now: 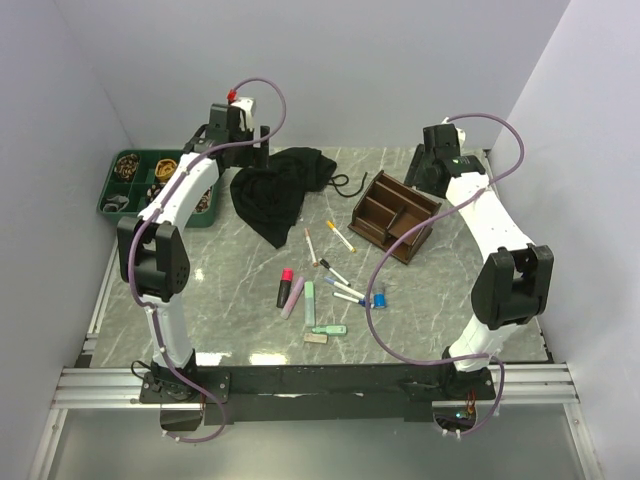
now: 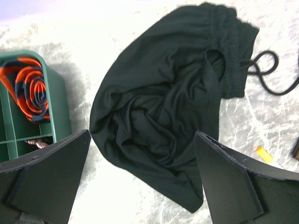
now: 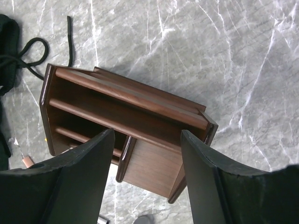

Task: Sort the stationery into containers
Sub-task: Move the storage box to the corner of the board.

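right wrist view: my right gripper (image 3: 147, 140) hovers fairly wide, empty, over the organiser (image 3: 117, 100); closing here i'd pinch a divider and drag it. left gripper (image 2: 142, 135) wide, empty.

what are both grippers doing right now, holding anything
left gripper: open, empty, above the black cloth
right gripper: open, empty, above the wooden organiser
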You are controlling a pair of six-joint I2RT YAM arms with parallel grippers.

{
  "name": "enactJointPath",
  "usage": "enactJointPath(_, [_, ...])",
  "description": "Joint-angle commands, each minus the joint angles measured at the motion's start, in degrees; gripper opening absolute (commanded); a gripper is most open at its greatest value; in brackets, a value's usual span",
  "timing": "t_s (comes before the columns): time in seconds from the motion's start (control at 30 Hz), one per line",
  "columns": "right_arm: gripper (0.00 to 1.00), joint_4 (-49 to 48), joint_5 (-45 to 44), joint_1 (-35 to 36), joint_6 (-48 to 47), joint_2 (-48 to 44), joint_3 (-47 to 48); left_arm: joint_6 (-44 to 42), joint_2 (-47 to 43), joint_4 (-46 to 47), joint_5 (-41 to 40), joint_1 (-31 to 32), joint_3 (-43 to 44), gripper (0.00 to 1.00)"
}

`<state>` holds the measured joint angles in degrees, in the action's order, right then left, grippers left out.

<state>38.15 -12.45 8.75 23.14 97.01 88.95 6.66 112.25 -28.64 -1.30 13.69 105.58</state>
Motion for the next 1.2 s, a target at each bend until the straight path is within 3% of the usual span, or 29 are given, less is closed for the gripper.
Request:
enactJointPath(0.0, [0.65,0.8,-1.8,0.2,1.6,0.5,1.6,-0.3,-2.1,-0.1,-0.6,-0.2,-0.4,0.99])
enactJointPath(0.13, [0.62,4.5,-5.7,-0.1,5.2,-2.2,0.5,-0.4,-2.3,-0.5,-0.3,-0.2,-0.8,0.99])
enactJointPath(0.33, [0.62,10.1,-3.6,-1.1,8.2,-4.2,-1.6,-0.4,-2.3,-0.9,-0.1,-0.2,-2.4,0.99])
enactJointPath(0.77, [0.62,11.0,-2.3,-1.2,11.7,-1.9,-6.9,0.2,1.6,-1.8,0.0,-0.9,-1.1,0.99])
enactJointPath(1.03, [0.54,9.5,-2.3,-2.4,11.4,2.3,-5.8,1.7,1.5,-2.1,-0.2,-0.9,-1.3,0.99])
enactJointPath(1.1, [0.42,9.1,-2.1,-2.7,9.9,3.2,-5.4,1.5,1.1,-1.9,-0.5,-0.9,-1.5,0.99])
enactJointPath(1.17, [0.38,9.0,-2.2,-3.1,9.2,4.2,-4.1,1.3,0.6,-1.8,-0.8,-0.9,-1.7,0.99])
